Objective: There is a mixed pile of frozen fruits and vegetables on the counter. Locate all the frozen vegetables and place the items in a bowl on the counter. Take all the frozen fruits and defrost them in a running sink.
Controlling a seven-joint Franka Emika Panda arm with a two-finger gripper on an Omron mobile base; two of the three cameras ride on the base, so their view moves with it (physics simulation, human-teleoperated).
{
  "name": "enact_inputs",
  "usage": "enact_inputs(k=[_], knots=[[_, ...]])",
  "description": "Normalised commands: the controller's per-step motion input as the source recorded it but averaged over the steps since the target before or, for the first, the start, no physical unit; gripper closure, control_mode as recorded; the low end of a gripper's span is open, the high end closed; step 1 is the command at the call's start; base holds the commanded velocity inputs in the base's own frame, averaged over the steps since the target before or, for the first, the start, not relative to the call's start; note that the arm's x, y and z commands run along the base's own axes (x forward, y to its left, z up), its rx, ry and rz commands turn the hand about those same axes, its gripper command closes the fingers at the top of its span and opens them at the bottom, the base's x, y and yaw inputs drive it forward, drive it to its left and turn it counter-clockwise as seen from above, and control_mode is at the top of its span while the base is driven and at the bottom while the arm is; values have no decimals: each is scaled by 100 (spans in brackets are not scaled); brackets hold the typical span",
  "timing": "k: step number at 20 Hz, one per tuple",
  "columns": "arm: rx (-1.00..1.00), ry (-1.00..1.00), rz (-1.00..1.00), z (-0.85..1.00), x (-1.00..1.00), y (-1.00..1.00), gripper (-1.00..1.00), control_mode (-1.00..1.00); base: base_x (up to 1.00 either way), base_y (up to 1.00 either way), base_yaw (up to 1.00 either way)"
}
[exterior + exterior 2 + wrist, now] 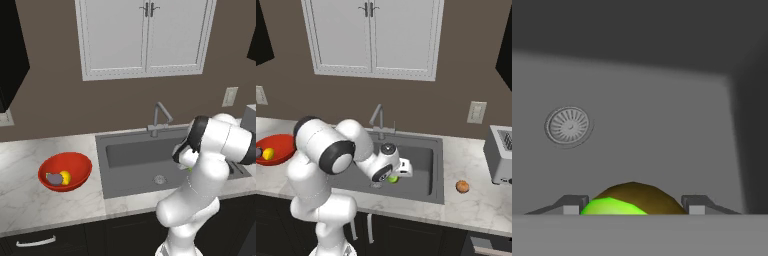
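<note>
Hand view shows a small round fruit, bright green on one side and brown on the other (632, 200), sitting between the two dark finger tips (571, 205) of the gripper (633, 206), which is clamped on it. Below the gripper lies the big dark grey sink (662, 125), and its round metal drain (568, 125) is off to one side. From the right base view, the gripper (395, 176) hangs over the sink with the green fruit (392, 178) in it. Behind it stands the thin metal faucet (377, 120). Far off, on the white marbled counter (476, 205), sits the shiny red bowl (278, 145) with a yellow round piece (268, 154) and a purple-grey piece (258, 152) inside. A small orange-brown piece (462, 187) lies on the counter on the other side.
</note>
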Motion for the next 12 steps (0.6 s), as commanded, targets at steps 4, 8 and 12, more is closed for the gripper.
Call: enact_inputs(k=[4,8,12], knots=[[0,0,0,-24,20,0,100,-100,0,0,0],[0,-1,0,-9,24,0,100,-100,0,0,0],[0,-2,0,-12,25,0,100,-100,0,0,0]])
